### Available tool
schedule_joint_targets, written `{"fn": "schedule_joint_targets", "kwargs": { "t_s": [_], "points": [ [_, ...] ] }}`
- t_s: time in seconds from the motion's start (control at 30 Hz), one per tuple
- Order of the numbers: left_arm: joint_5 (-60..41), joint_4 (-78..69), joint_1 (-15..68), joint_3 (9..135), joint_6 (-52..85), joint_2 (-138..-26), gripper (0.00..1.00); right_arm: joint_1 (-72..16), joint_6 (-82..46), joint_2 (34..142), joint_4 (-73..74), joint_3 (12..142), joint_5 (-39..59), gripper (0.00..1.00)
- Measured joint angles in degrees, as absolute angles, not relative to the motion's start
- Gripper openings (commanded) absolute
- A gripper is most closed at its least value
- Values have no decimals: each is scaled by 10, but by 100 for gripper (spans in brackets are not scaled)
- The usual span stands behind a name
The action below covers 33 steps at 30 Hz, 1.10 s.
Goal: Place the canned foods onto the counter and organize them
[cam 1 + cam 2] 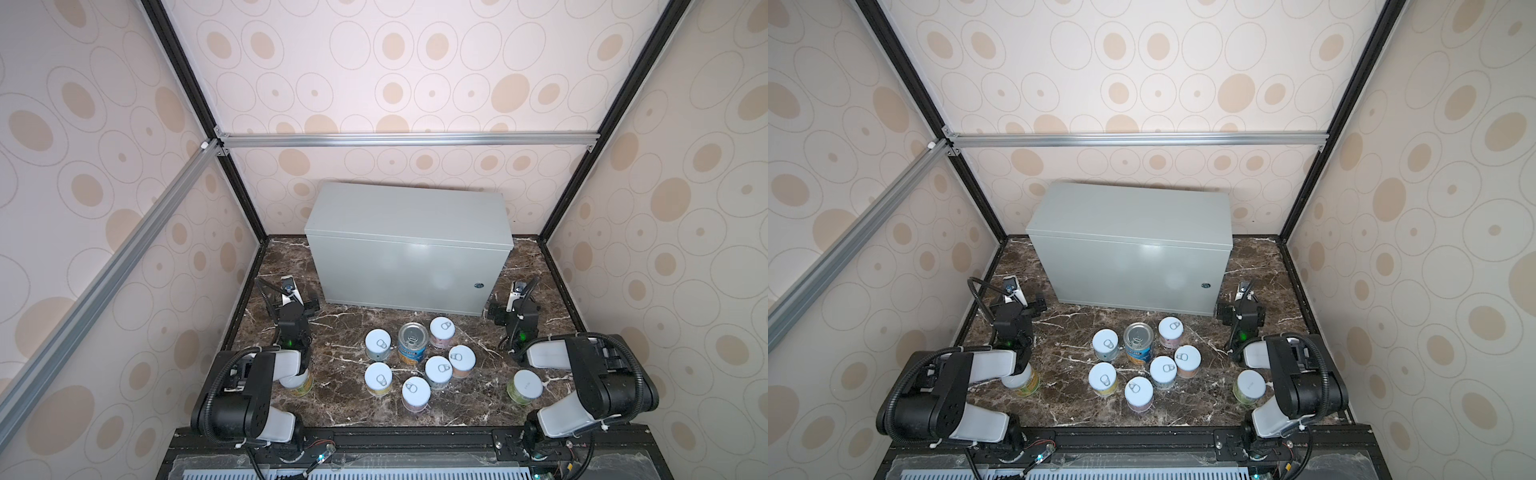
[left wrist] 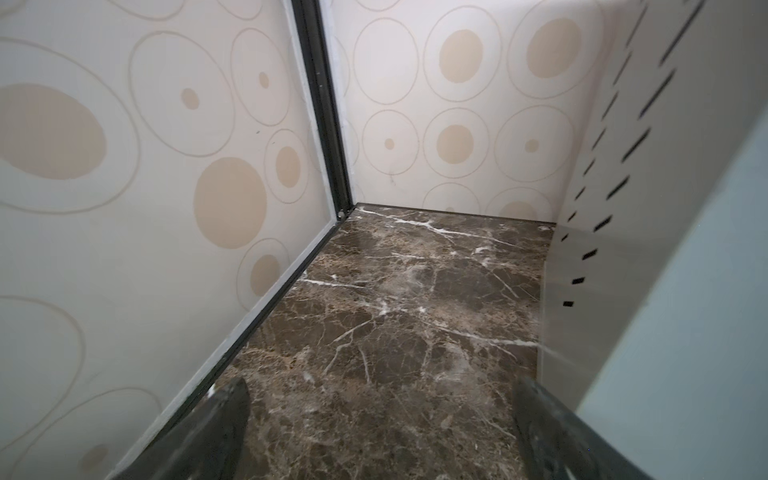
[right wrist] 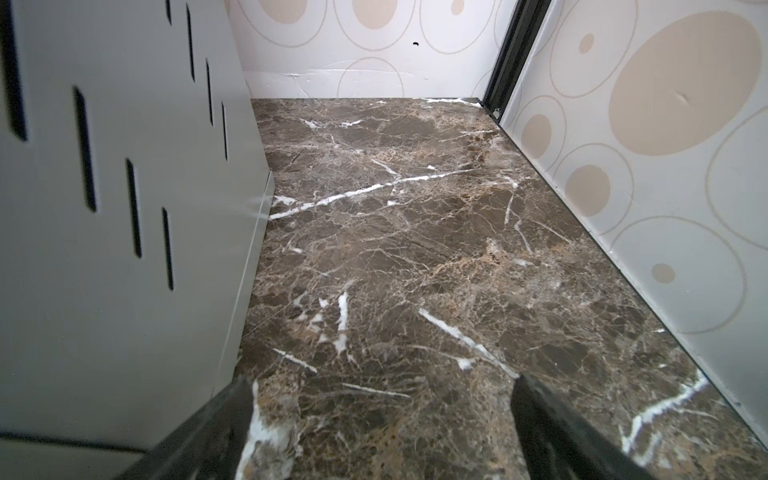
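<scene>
Nothing is placed yet: all nine cans point(image 1: 438, 370) stand on the marble point(image 1: 332, 399) nearer than the grey box point(image 1: 409, 212), while my left gripper point(image 2: 380, 395) and right gripper point(image 3: 384, 386) gape wide, empty.

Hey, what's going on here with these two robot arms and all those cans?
Nothing is being handled yet. The left gripper and the right gripper are both open and empty, sitting low at either end of the grey metal box. All nine cans, including the taller blue soup can, stand on the dark marble surface in front of it, one partly under the left arm. None is on the box yet.
</scene>
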State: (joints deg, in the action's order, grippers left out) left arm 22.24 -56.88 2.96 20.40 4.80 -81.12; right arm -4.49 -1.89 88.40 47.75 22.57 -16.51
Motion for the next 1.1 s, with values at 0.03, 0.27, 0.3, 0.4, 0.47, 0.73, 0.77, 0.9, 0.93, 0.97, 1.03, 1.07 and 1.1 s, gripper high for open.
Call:
{"fn": "schedule_joint_targets", "kwargs": {
  "t_s": [0.03, 0.27, 0.3, 0.4, 0.47, 0.73, 0.77, 0.9, 0.93, 0.97, 1.03, 1.07, 1.1],
  "points": [
    [234, -549, 30, 211, 54, -802, 98, -45, -19, 884, 478, 226, -165, 100],
    [300, -356, 30, 349, 111, -779, 98, -44, -23, 881, 471, 226, -169, 100],
    [304, -322, 30, 375, 119, -777, 98, -44, -25, 879, 464, 227, -170, 100],
    [305, -234, 30, 430, 133, -763, 98, -44, -26, 874, 458, 228, -175, 100],
    [295, -185, 30, 454, 138, -747, 98, -44, -27, 874, 455, 228, -178, 100],
    [221, -27, 30, 518, 141, -678, 98, -43, -32, 872, 454, 228, -180, 100],
    [211, -10, 30, 523, 141, -671, 98, -43, -32, 872, 454, 228, -180, 100],
    [159, 42, 30, 538, 137, -660, 98, -43, -32, 872, 454, 228, -180, 100],
    [144, 50, 30, 538, 137, -660, 98, -42, -32, 872, 454, 228, -180, 100],
    [127, 61, 30, 538, 136, -660, 98, -42, -32, 872, 454, 228, -180, 100],
    [90, 80, 30, 538, 136, -658, 98, -42, -32, 872, 454, 228, -180, 100],
    [69, 88, 31, 538, 136, -655, 98, -42, -32, 872, 454, 228, -180, 100],
    [48, 95, 32, 537, 137, -652, 98, -42, -33, 872, 454, 228, -180, 100]
  ]
}}
